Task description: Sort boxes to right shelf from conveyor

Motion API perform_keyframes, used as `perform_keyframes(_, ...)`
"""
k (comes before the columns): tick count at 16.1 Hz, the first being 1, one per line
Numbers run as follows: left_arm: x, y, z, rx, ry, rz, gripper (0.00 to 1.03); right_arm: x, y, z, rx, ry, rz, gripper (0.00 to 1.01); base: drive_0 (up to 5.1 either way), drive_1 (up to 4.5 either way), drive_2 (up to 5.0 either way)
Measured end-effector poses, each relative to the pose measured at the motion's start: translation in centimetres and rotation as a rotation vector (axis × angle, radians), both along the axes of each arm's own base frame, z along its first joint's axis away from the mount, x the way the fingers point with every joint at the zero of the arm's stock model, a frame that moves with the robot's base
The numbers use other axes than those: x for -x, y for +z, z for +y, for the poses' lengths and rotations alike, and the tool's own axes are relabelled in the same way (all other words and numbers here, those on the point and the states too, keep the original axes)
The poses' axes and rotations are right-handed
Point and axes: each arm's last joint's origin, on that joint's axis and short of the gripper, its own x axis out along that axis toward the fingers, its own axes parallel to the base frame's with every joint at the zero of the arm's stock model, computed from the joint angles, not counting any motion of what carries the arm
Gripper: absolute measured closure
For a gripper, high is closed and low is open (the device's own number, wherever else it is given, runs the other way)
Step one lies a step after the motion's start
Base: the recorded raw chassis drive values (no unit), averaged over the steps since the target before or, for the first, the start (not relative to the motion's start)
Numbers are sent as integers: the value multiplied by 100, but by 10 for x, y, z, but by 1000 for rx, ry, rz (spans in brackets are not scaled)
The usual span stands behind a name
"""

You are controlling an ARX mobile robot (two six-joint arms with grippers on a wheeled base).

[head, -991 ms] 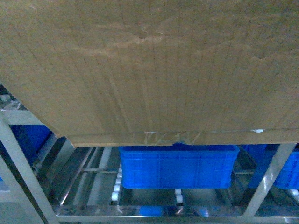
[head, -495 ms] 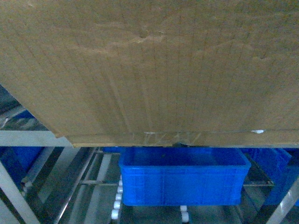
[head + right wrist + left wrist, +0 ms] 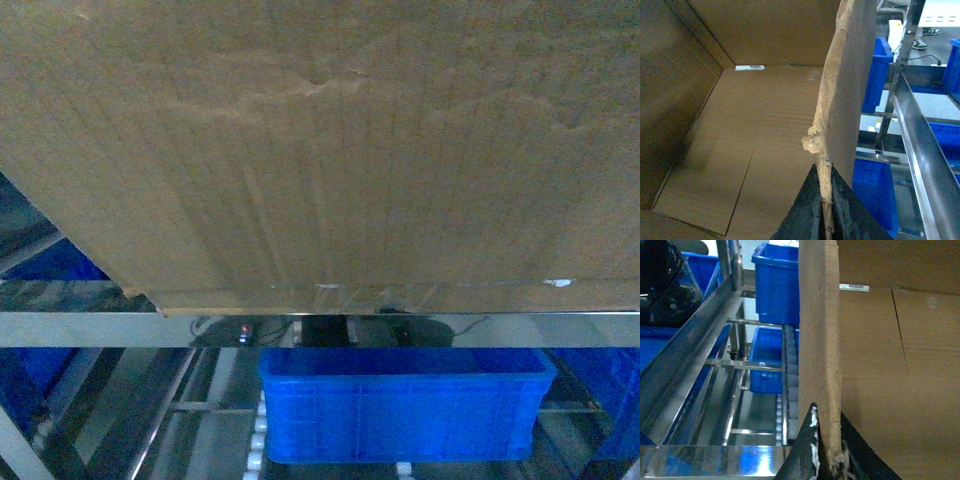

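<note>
Left gripper [image 3: 826, 452] at 6 o'clock in the left wrist view: dark fingers pinch the torn left wall of the cardboard box [image 3: 820, 340], one finger outside, one inside, clamped on the rim. At 9–11 o'clock from it run the steel rails of the shelf [image 3: 695, 365], with blue crates [image 3: 777, 285] seated further in. Head view: the box's near side wall fills everything from 9 through 12 to 3 o'clock, taped seam low, held up off any surface; a horizontal shelf rail [image 3: 90, 328] sits just below its lower edge at 6 o'clock, another blue crate [image 3: 405, 405] under that. Right gripper [image 3: 824, 207] at 6 o'clock in the right wrist view: fingers closed tight on the ragged right wall [image 3: 845, 85], box interior off to 9–10 o'clock with the small white label [image 3: 749, 67] at the back, shelf rail [image 3: 915, 135] at 3–4 o'clock. Key relation, as I read it: box spans between both arms, long axis left-right across the robot, parallel to the front rail, so neither arm is nearer. Bottom edge looks level with or just above that rail; placement likely needs a straight forward push toward 12 with both arms matched, else the box skews and snags. Conveyor not in view.
</note>
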Motion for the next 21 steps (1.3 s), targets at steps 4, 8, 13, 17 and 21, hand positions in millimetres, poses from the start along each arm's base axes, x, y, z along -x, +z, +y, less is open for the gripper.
perform_keyframes(4,0,1,2,1,8,-3,100,-1,-1,1,-1,11,1,99,0,0,0)
perform_keyframes(8,0,0,1,0,3,1,100,0,-1,1,0,6,3,99,0,0,0)
perform_keyframes(13,-40,17,12,-26,9,65,100,-32,4,8,-70,19,96,99,0,0,0)
perform_keyframes(17,-98,19,13,-53,19,201,101,-97,0,11,-155,41,265,99,0,0,0)
perform_keyframes(21,-109,12,12,-44,55,208,86,-106,-3,14,-171,71,286,80,0,0,0)
